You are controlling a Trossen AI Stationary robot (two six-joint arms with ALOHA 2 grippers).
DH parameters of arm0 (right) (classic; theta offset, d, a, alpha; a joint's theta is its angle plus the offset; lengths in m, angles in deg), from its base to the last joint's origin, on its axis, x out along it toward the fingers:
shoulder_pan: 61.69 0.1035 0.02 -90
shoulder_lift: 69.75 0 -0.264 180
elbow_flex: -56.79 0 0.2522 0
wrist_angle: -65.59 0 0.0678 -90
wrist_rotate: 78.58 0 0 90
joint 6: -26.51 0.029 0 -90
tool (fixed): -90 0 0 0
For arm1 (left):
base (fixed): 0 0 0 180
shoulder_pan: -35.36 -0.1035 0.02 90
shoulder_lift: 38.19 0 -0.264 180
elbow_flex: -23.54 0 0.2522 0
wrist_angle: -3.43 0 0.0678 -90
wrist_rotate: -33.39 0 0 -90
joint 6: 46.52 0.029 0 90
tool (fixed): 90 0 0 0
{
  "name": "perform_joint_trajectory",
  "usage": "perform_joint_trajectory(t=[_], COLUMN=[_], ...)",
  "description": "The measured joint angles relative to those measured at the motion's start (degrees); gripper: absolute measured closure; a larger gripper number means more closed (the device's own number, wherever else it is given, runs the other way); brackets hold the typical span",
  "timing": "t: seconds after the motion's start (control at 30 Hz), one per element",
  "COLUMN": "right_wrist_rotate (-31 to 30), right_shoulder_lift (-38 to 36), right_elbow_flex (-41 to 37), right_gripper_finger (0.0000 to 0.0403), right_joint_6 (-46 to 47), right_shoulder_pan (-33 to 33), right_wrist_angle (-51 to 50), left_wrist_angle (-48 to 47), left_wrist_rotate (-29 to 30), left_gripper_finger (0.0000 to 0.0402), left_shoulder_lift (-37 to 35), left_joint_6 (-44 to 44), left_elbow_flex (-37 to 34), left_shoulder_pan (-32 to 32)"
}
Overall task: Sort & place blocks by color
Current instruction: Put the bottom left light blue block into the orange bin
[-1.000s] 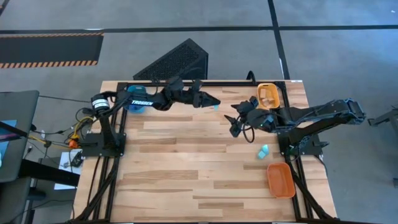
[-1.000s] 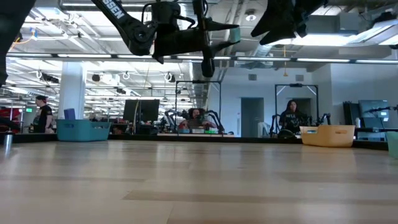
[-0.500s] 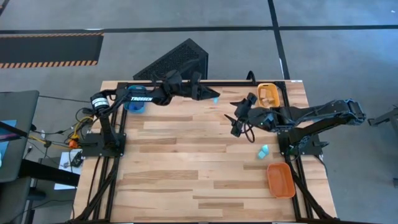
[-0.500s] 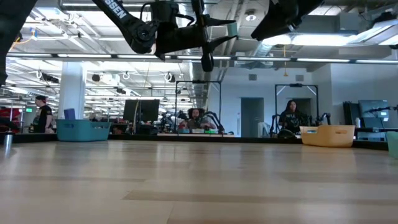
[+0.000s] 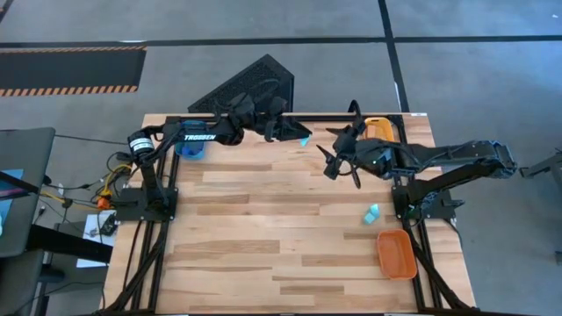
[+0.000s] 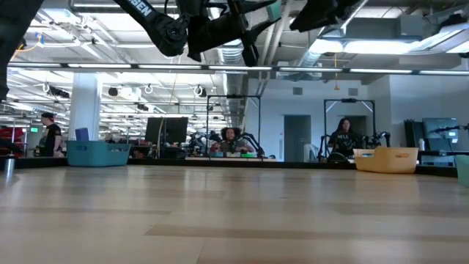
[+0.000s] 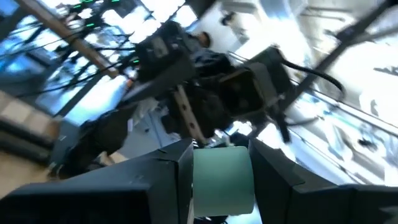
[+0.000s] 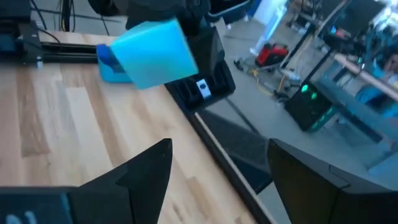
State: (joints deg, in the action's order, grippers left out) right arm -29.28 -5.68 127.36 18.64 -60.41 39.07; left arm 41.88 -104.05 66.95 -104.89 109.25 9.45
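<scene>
High view puts the left gripper (image 5: 301,137) raised over the far edge of the table (image 5: 263,228), near its middle, with a light cyan block (image 5: 304,140) pinched at its tip; the left wrist view confirms the hold, the block (image 7: 222,180) clamped flat between the two dark fingers (image 7: 165,180). The right gripper (image 5: 327,158) hangs just beside it, toward the robot's right, its fingers spread apart and empty, and the right wrist view looks between those open fingers (image 8: 146,168) straight at the same block (image 8: 154,53). So the carried piece lies directly ahead of the open right gripper, with the blue tray (image 5: 190,145) well off toward the left arm's base (behind the left arm's own links, near the far left corner). Judging by colour, the cyan piece probably belongs in that blue tray, which the left arm is far nearer to; whether a hand-over is intended instead, I cannot tell. Another cyan block (image 5: 372,212) rests on the table near the orange tray (image 5: 397,254), closer to the right arm, and the yellow-orange tray (image 5: 379,132) sits at the far right corner.
</scene>
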Motion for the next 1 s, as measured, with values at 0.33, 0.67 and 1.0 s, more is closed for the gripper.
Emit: perform_joint_trajectory(t=[0.33, 0.67, 1.0], right_wrist_rotate=[4.9, 5.0, 6.8], right_shoulder_lift=[0.0, 0.0, 0.0], right_elbow_flex=[1.8, 1.8, 1.8], right_gripper_finger=[0.0117, 0.0117, 0.0117], right_joint_6=[-7.6, -16.7, -21.1], right_shoulder_pan=[0.2, 0.2, 2.6], right_wrist_angle=[7.1, 7.8, 14.6], left_wrist_angle=[12.1, 11.7, 5.9], left_wrist_rotate=[-6.9, -6.1, 1.7], left_gripper_finger=[0.0298, 0.0298, 0.0295], left_shoulder_lift=[0.0, 0.0, -0.2], left_joint_6=[-2.1, -2.2, 0.3], left_elbow_flex=[1.7, 2.3, 2.3], left_shoulder_pan=[1.0, 2.7, 3.4])
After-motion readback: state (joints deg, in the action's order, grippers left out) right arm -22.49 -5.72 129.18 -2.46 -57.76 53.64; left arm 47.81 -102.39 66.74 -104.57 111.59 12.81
